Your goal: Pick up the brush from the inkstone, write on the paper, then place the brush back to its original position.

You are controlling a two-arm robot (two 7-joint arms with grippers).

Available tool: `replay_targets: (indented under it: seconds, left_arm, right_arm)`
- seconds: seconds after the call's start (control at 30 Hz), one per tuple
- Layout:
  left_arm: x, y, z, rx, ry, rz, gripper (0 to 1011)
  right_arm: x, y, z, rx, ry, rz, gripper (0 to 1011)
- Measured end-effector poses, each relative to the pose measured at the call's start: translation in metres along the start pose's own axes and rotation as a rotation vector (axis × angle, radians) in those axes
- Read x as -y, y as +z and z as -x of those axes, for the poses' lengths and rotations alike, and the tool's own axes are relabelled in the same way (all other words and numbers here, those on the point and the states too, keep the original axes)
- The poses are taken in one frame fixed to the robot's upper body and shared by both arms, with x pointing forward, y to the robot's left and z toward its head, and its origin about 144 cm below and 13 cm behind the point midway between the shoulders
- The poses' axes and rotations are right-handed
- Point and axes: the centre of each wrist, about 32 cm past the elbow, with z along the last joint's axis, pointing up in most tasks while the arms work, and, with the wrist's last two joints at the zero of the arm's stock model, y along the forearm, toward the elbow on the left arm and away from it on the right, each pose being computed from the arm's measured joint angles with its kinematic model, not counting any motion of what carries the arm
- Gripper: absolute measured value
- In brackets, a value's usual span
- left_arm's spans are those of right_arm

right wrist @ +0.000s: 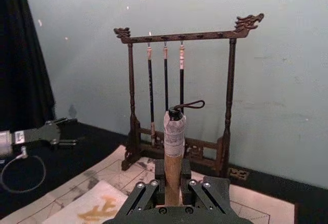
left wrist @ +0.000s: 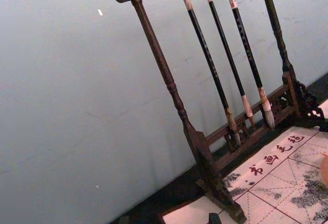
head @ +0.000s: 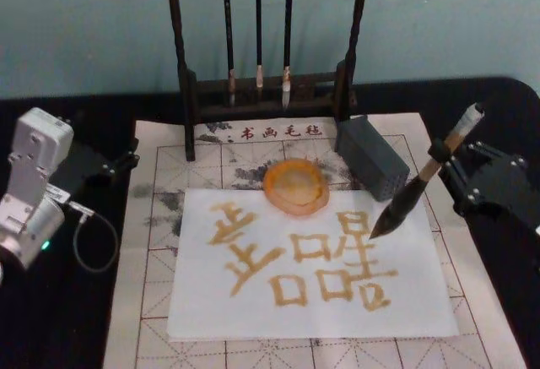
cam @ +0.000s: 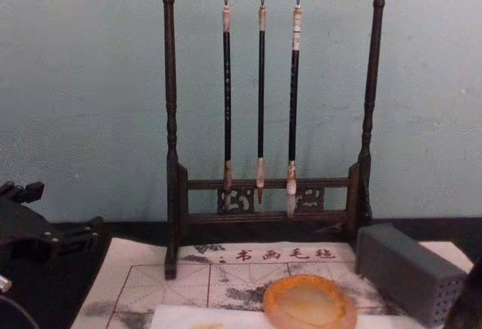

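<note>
**Brush tip over the paper's right side**

A grey block [head: 373,156] stands just beyond the tilted brush [head: 405,204]. The inkstone [head: 295,186] sits to the left, on the far edge of the paper [head: 211,310]. The right end effector [head: 440,165] reaches in from the right and grasps the bamboo shaft, with the bristles pointing down-left by the ochre characters. The left end effector [head: 110,165] hovers at the left above the tabletop [head: 51,318].

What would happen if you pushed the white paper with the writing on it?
Probably floppy and light: the paper looks like a thin sheet lying flat on the felt mat. Pushed, it would likely wrinkle or pivot rather than slide, since the inkstone rests on its far edge.
</note>
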Motion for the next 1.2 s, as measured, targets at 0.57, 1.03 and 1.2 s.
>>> replay_targets:
  seconds: [0.57,1.03,1.2]
  left_arm:
    - [0.0,0.0,0.0,0.0,0.0,0.0,1001]
    - [0.0,0.0,0.0,0.0,0.0,0.0,1001]
    - [0.0,0.0,0.0,0.0,0.0,0.0,1001]
  right_arm:
    - [0.016,0.01,-0.007,0.021,0.07,0.036,195]
    - [0.019,0.013,-0.014,0.037,0.116,0.065,195]
    - [0.019,0.013,-0.014,0.037,0.112,0.064,195]
